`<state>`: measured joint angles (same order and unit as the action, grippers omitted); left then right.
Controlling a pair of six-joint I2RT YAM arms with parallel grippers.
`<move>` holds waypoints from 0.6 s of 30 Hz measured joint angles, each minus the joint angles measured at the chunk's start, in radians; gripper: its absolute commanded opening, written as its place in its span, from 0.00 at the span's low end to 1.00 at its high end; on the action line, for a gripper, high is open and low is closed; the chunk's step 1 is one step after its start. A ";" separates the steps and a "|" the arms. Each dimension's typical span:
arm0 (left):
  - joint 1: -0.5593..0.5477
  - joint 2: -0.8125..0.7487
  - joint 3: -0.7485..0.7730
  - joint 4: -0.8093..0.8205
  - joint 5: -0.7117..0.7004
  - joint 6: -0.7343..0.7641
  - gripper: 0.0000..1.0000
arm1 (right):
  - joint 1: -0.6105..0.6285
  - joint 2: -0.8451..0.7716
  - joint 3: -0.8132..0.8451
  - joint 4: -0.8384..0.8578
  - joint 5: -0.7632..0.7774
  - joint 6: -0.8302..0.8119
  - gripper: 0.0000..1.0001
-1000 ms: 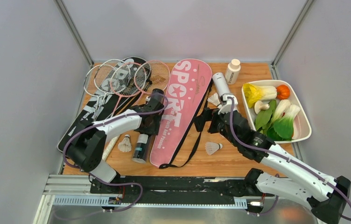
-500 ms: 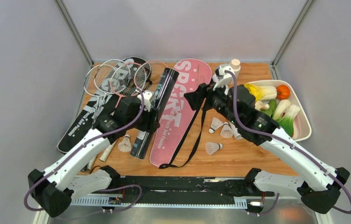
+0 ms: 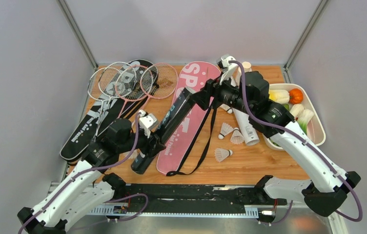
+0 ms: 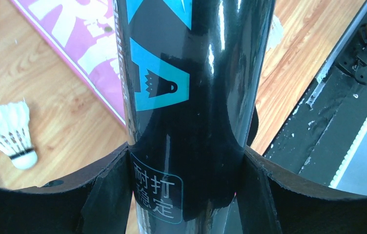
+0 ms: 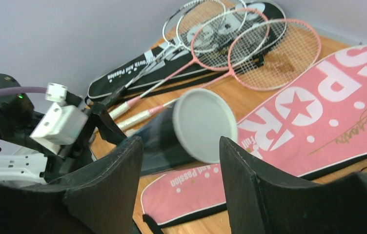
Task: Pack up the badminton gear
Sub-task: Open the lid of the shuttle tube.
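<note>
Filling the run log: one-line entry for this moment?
left claw: gripping black tube | right claw: open at its white cap | shuttlecocks: loose, unpacked

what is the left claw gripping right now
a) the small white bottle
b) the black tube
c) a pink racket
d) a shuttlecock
B: in the left wrist view the left claw has a finger pressed against each side of the black tube, and the top view shows that tube raised at a slant off the table.
</note>
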<state>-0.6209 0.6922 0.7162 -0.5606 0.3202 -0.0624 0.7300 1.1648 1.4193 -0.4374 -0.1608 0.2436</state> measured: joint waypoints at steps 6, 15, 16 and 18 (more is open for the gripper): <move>0.001 -0.113 -0.088 0.080 0.048 0.091 0.26 | -0.029 0.033 0.000 -0.040 -0.104 -0.002 0.61; 0.001 -0.140 -0.116 0.082 0.051 0.182 0.22 | -0.033 0.046 0.001 -0.031 -0.246 -0.012 0.12; 0.001 -0.135 -0.116 0.082 0.047 0.185 0.22 | -0.034 0.046 0.000 -0.029 -0.253 -0.013 0.06; 0.001 -0.130 -0.116 0.080 0.032 0.196 0.18 | -0.038 0.043 -0.008 -0.023 -0.258 -0.013 0.00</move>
<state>-0.6197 0.5625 0.6006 -0.4801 0.3523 0.1333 0.6922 1.2083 1.4117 -0.4599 -0.4191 0.2310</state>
